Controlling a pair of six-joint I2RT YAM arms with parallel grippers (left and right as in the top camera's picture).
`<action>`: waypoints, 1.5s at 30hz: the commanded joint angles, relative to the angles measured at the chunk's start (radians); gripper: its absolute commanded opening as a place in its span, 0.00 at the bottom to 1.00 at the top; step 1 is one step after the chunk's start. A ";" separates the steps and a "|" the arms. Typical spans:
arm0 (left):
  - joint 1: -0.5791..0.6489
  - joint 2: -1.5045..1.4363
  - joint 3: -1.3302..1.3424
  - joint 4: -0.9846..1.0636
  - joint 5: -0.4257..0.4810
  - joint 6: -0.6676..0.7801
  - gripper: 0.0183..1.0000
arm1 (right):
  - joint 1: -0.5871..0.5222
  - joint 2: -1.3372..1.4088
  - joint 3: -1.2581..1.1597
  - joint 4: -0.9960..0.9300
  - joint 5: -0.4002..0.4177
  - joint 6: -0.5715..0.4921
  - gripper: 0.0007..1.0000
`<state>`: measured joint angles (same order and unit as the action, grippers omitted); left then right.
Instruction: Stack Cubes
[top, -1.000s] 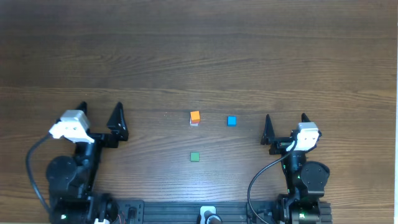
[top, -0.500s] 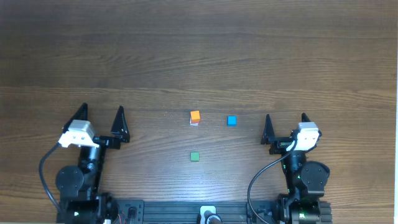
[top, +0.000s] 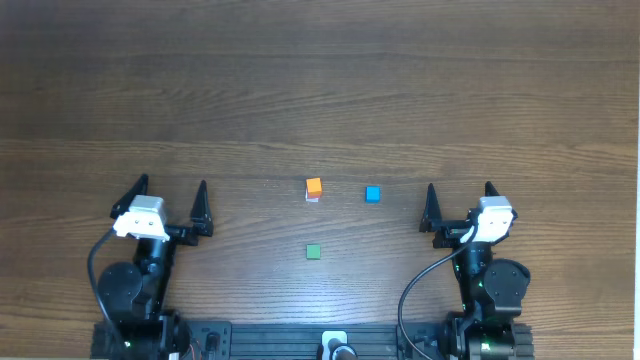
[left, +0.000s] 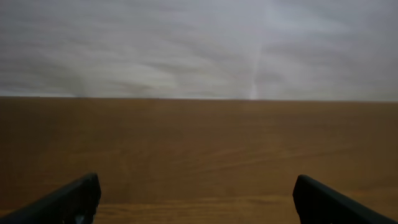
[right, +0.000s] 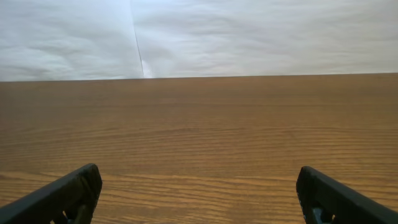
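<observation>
Wooden table (top: 320, 80) carries three small cubes near the middle, between the two arms. The orange cube (top: 314, 186) lies farthest from the arm bases, with a pale sliver (top: 313, 198) touching its near edge; whether that is another cube underneath cannot be told. The blue cube (top: 373, 194) sits on the wood to the right of the orange one, near it but apart. The green cube (top: 313, 252) rests alone on the near side, almost straight in front of the orange cube and well apart from both others. The left gripper (top: 172, 190) hangs at the left, away from all the cubes, its claw spread wide and holding nothing; in the left wrist view its fingers (left: 68, 200) stand at the two lower corners with bare wood between them. The right gripper (top: 459, 192) is at the right, nearer to the blue cube than to the others yet not touching it, its claw also wide and empty, its fingers (right: 65, 196) far apart over plain table. A pale backdrop (right: 249, 37) rises beyond the table's far edge.
</observation>
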<state>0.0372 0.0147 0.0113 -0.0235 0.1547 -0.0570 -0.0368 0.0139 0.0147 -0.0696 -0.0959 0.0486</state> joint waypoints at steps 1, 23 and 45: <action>-0.009 -0.012 -0.006 -0.026 0.010 0.061 1.00 | -0.001 -0.007 -0.010 0.003 -0.001 -0.005 0.99; -0.009 -0.012 -0.005 -0.038 0.010 0.061 1.00 | -0.001 -0.007 -0.010 0.002 0.000 -0.005 0.99; -0.009 -0.012 -0.005 -0.038 0.010 0.061 1.00 | 0.010 0.139 0.133 0.010 -0.323 0.254 0.99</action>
<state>0.0322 0.0135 0.0109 -0.0608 0.1543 -0.0177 -0.0357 0.0944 0.0570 -0.0429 -0.2653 0.2668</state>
